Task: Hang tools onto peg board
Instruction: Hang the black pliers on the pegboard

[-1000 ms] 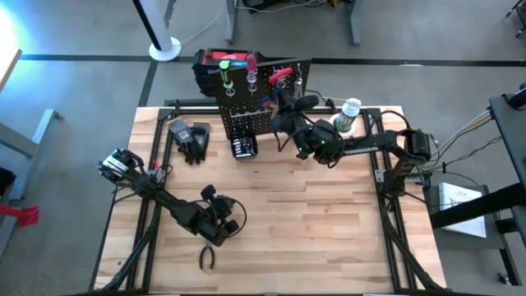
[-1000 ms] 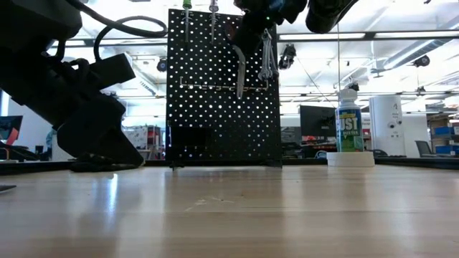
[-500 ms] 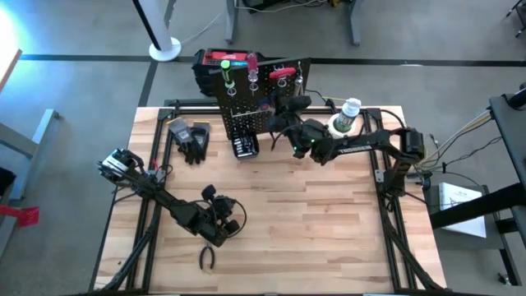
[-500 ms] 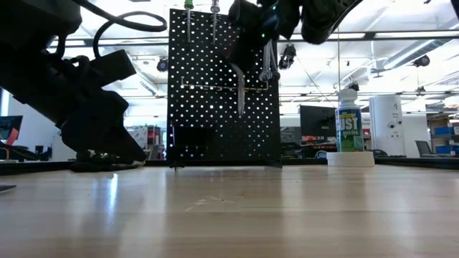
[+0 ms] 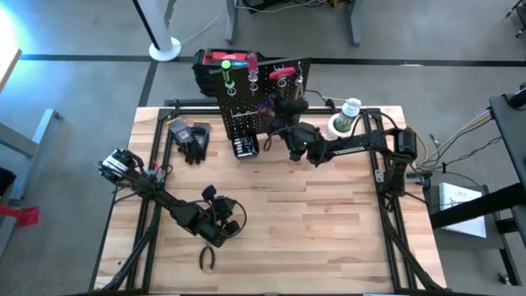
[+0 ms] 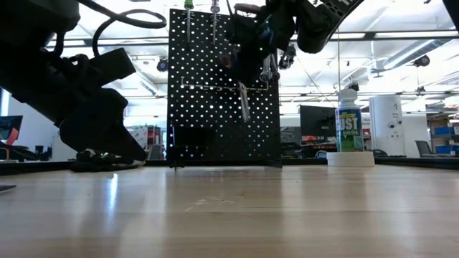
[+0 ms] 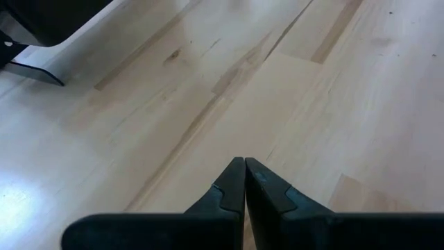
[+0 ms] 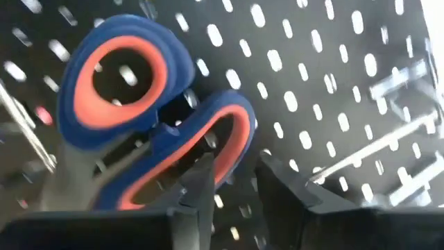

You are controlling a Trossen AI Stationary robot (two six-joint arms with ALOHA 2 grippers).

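The black peg board (image 5: 246, 94) (image 6: 215, 107) stands upright at the table's far edge, with a green-handled screwdriver (image 5: 224, 72), a red-handled screwdriver (image 5: 251, 72) and a red tool (image 5: 281, 74) along its top. Blue scissors with red-lined loops (image 8: 149, 118) lie against its holes, their blades (image 6: 244, 100) hanging tilted. My right gripper (image 8: 232, 173) (image 5: 278, 119) is open right at the handles. Black-handled pliers (image 5: 205, 259) lie flat near the front edge. My left gripper (image 7: 244, 167) (image 5: 222, 226) is shut just above the table beside them. My right gripper has one fingertip (image 8: 201, 177) at the rim of the scissors' longer handle loop (image 8: 225, 142); whether it touches the loop I cannot tell. The loop's rim lies between the two fingers; the board's holes show through the gap. The fingers point about level at the board's face.
Black gloves (image 5: 195, 140) and a small black box of bits (image 5: 243, 146) lie in front of the board. A white bottle (image 5: 348, 115) (image 6: 349, 129) stands to its right. A red-and-black toolbox (image 5: 212, 64) sits behind the board. Silver wrenches (image 6: 267, 68) hang on it.
My right gripper has come down along the peg board's face. The scissors have come down with it, and their blades, first upright, now hang tilted.
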